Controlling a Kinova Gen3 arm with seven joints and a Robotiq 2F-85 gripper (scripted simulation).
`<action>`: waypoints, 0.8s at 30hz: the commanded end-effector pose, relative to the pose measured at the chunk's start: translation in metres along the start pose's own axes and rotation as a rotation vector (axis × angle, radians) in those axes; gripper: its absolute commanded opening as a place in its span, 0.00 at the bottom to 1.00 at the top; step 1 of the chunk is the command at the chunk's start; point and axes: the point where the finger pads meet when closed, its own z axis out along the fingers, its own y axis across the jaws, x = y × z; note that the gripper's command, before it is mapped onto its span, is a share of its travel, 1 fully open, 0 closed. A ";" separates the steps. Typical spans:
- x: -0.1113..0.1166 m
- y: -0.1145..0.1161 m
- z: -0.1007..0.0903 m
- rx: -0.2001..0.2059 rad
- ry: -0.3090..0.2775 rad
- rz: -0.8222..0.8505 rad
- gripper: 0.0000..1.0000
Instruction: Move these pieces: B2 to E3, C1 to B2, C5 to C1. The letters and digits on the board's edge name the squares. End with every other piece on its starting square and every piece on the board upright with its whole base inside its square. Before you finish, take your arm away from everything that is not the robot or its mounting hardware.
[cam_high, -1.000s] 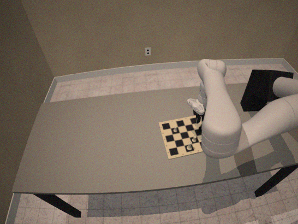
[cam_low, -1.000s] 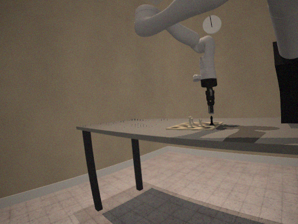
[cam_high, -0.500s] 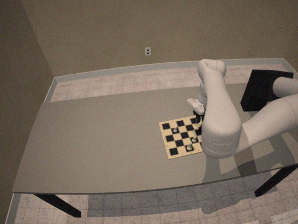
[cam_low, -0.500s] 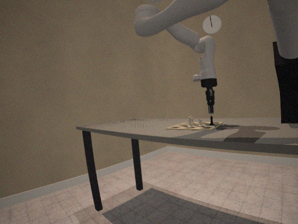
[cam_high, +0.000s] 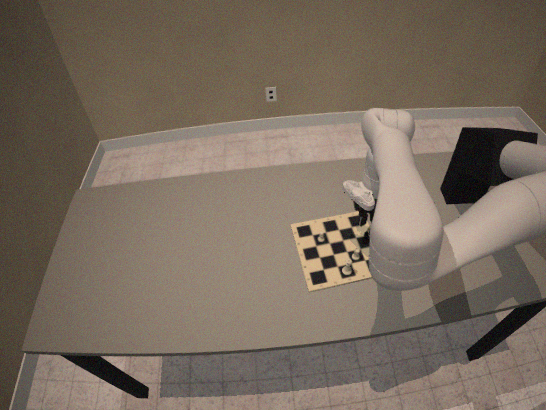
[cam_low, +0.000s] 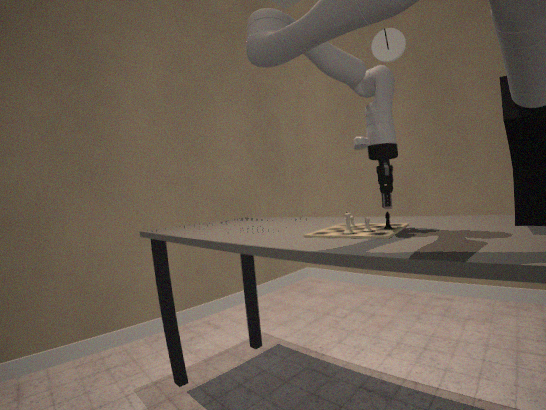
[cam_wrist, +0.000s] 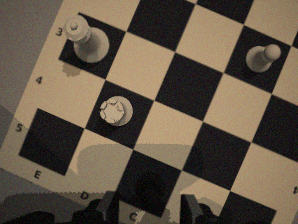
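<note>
The chessboard (cam_wrist: 42, 87) (cam_high: 312, 281) (cam_low: 327, 233) lies on the table. In the wrist view a tall white piece (cam_wrist: 84, 41) stands on E3, a white crowned piece (cam_wrist: 116, 111) on D4 and a white pawn (cam_wrist: 262, 57) on B2. A small black piece (cam_wrist: 148, 189) (cam_low: 387, 220) stands upright on dark square C5. My gripper (cam_wrist: 150, 209) (cam_low: 386, 204) hangs straight above this black piece, a little clear of its top. Its fingers are partly open with nothing between them. In the top view the arm hides most of the gripper and the black piece.
The table (cam_high: 175, 250) (cam_low: 280, 250) is large, with the board near its right side. The arm's thick links (cam_high: 400, 225) lean over the board's right edge. A black base block (cam_high: 475, 165) stands at the back right. Other white pieces (cam_high: 321, 238) (cam_high: 347, 269) stand on the board.
</note>
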 end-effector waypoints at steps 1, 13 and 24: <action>0.000 0.000 -0.001 -0.001 0.001 0.000 0.37; 0.000 0.000 0.001 -0.001 0.001 0.000 0.37; 0.000 0.000 0.018 -0.001 0.001 0.000 0.37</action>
